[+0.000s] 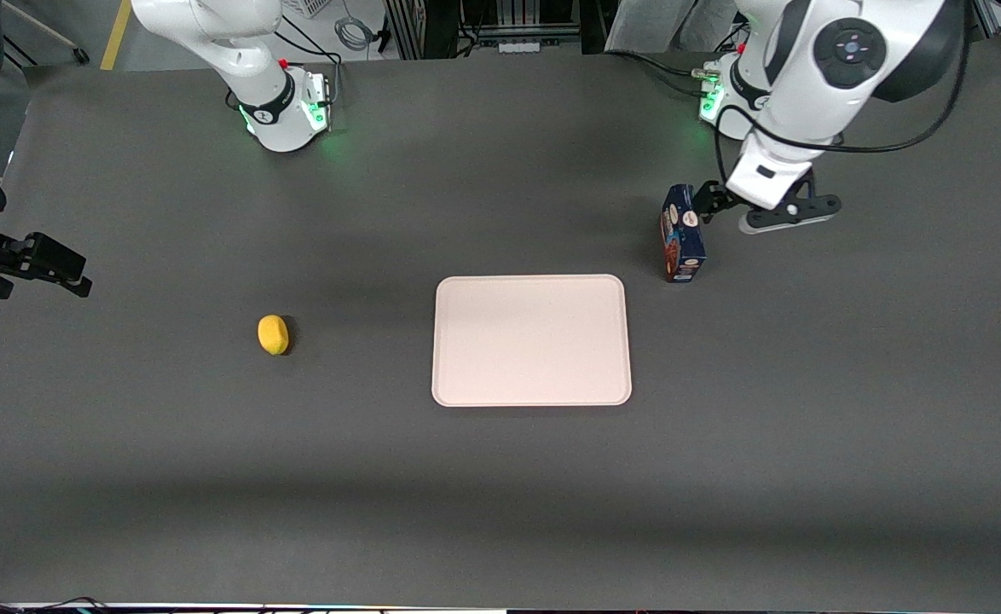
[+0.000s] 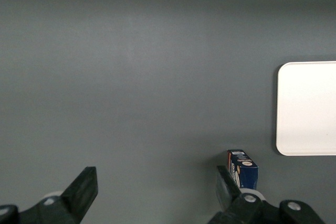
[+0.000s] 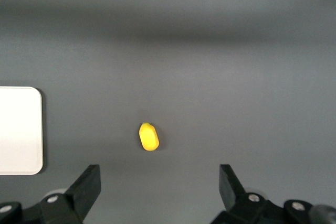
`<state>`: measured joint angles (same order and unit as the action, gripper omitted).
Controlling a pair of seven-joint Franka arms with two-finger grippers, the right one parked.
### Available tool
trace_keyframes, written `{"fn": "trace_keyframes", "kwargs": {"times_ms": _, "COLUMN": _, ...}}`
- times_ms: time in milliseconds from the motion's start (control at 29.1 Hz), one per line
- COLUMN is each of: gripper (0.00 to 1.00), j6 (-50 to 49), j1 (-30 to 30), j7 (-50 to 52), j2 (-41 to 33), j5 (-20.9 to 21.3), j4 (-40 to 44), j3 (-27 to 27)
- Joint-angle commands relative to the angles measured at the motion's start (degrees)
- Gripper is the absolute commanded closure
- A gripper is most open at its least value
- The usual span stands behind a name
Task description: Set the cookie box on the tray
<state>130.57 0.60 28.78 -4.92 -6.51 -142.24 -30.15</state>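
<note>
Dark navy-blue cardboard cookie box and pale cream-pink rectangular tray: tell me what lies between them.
Nothing: only bare dark table separates the upright cookie box from the tray, shown in the front view. The open gripper hangs beside the box's top.

Navy-blue cookie box (image 1: 682,234) with white oval logo and orange-brown cookie picture, beside the plain cream-pink tray (image 1: 531,339). Black-fingered gripper (image 1: 716,202), on a white arm, above the box. Yellow lump (image 1: 272,333) and tray on dark grey table (image 1: 500,477).
</note>
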Motion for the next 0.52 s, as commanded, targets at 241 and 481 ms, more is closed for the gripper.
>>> {"fn": "trace_keyframes", "kwargs": {"times_ms": 241, "gripper": 0.90, "j6": -17.61, "j1": -0.25, "j7": -1.79, "j2": -6.06, "j5": -0.08, "j4": 14.00, "j3": 3.87}}
{"fn": "trace_keyframes", "kwargs": {"times_ms": 481, "gripper": 0.90, "j6": -29.39, "j1": -0.25, "j7": -5.13, "j2": -5.80, "j5": -0.26, "j4": 26.13, "j3": 6.16}}
